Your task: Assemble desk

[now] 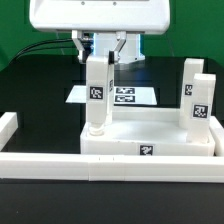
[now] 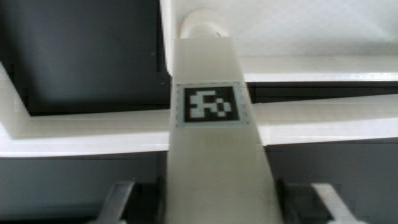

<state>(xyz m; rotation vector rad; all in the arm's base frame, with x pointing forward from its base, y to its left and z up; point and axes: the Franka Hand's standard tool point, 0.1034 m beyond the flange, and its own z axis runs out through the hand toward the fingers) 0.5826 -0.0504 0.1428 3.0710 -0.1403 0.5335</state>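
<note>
Desk slab [image 1: 150,140] is lying against the front rail [image 1: 110,165]; the gripper [image 1: 101,62] is clamping a leg [image 1: 96,95] upright on its corner, two more legs standing opposite.

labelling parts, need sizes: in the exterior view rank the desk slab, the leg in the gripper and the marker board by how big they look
1. Desk slab, clearly largest.
2 and 3. Leg in the gripper and marker board: unsure, since the board lies farther back and is partly hidden.

Bright, even overhead light washes out the white plastic tray-like slab [image 1: 150,140], its edges bleeding into glare. Shadows are faint against the black desk [image 1: 30,85]. Both views are soft; the wrist view blurs noticeably.
</note>
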